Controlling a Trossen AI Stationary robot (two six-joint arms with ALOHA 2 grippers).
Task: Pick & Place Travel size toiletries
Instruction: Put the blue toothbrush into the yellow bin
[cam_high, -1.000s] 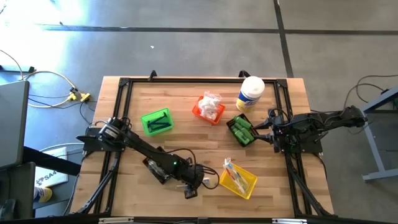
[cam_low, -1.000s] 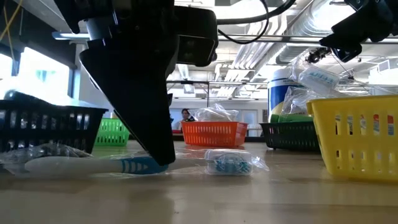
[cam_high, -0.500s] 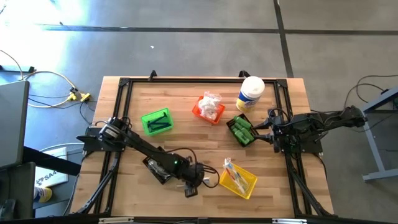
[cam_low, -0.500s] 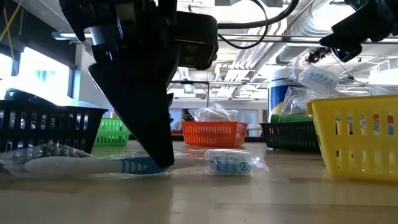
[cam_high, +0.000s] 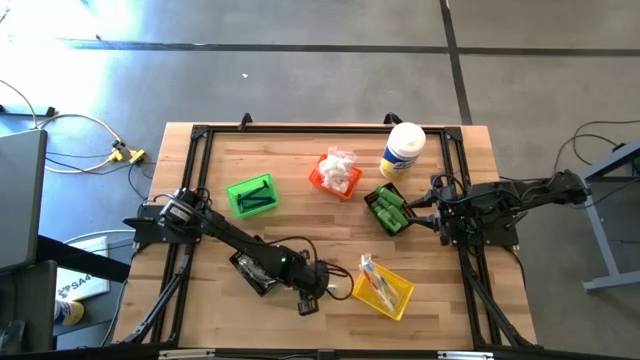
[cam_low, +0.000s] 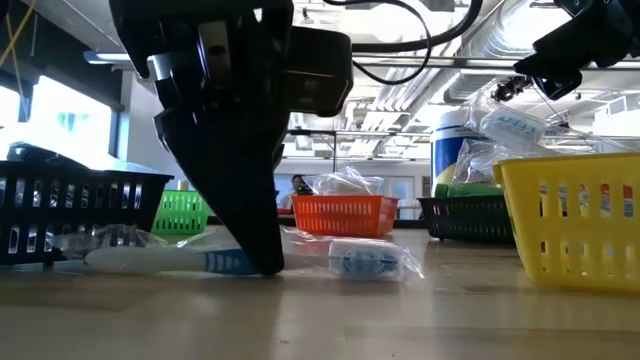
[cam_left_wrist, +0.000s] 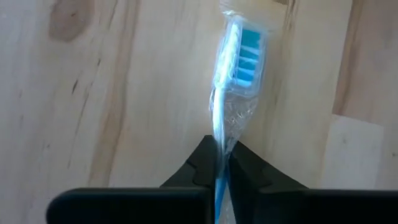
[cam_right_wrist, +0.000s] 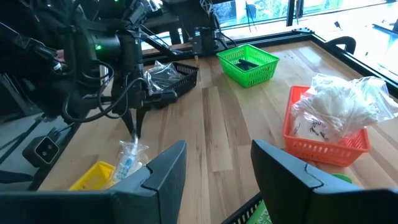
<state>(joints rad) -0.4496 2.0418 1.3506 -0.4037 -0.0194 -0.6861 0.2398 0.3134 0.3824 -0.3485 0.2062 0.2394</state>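
Observation:
A clear-wrapped toothbrush (cam_left_wrist: 233, 68) with a white-and-blue head lies flat on the wood near the table's front edge, between the black bin and the yellow bin; it also shows in the low view (cam_low: 200, 262). My left gripper (cam_left_wrist: 222, 168) stands over it, pointing steeply down, and is shut on it (cam_high: 308, 303). My right gripper (cam_right_wrist: 214, 162) waits open at the table's right side (cam_high: 425, 207), beside the dark bin of green bottles, with nothing between its fingers. My left gripper pinches the toothbrush's neck (cam_left_wrist: 219, 140), just behind the head, between its two fingertips (cam_low: 268, 262). The fingers come steeply from above, one on each side of the thin shaft. The brush lies on the table in its wrapper, head (cam_low: 360, 262) past the fingers.
A yellow bin (cam_high: 383, 287) with wrapped sticks stands just right of the left gripper, a black bin (cam_high: 250, 270) under its arm. Farther back stand a green bin (cam_high: 252, 195), an orange bin (cam_high: 335, 177) of white packets, a dark bin (cam_high: 388, 210) and a white-lidded canister (cam_high: 403, 150).
My left gripper has shut on the toothbrush without shifting its place. The brush has swung a little on the table as the fingers closed, its handle end drawing in toward the gripper.

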